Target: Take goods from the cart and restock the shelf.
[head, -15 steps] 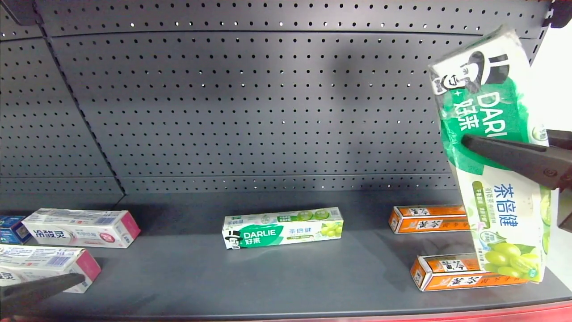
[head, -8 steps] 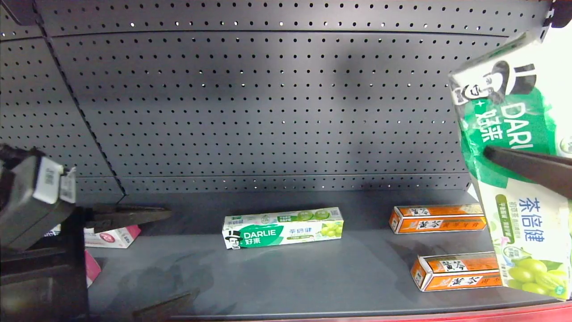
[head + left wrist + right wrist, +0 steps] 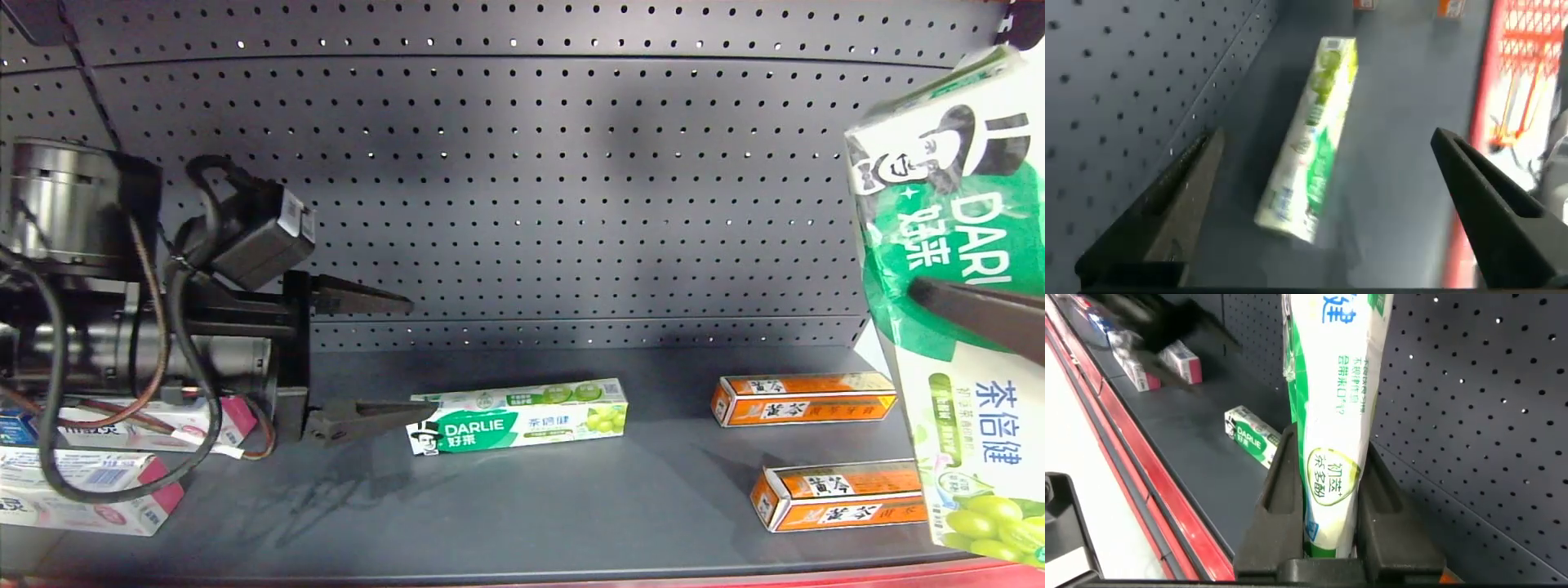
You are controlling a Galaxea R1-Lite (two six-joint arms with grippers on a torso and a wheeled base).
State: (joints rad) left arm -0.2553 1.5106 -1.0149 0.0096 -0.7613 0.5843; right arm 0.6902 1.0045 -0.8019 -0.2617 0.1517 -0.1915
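A green and white toothpaste box (image 3: 518,416) lies flat in the middle of the dark shelf (image 3: 506,506). My left gripper (image 3: 384,355) stands open just left of it, one finger above and one finger at the box's left end. The left wrist view has the same box (image 3: 1310,167) lying ahead between the spread fingers (image 3: 1167,220). My right gripper (image 3: 1319,498) is shut on a larger green and white toothpaste pack (image 3: 955,327), held upright in the air at the shelf's right edge. The pack (image 3: 1331,400) stands up between its fingers.
Two orange boxes (image 3: 804,398) (image 3: 841,496) lie on the shelf's right side below the held pack. White and pink boxes (image 3: 90,490) lie at the left under my left arm. A perforated back panel (image 3: 522,204) closes the rear. The shelf's front edge is red (image 3: 898,576).
My left arm has swung in from the lower left, up over the shelf, to the left end of the lying box. The held pack has shifted to the right.
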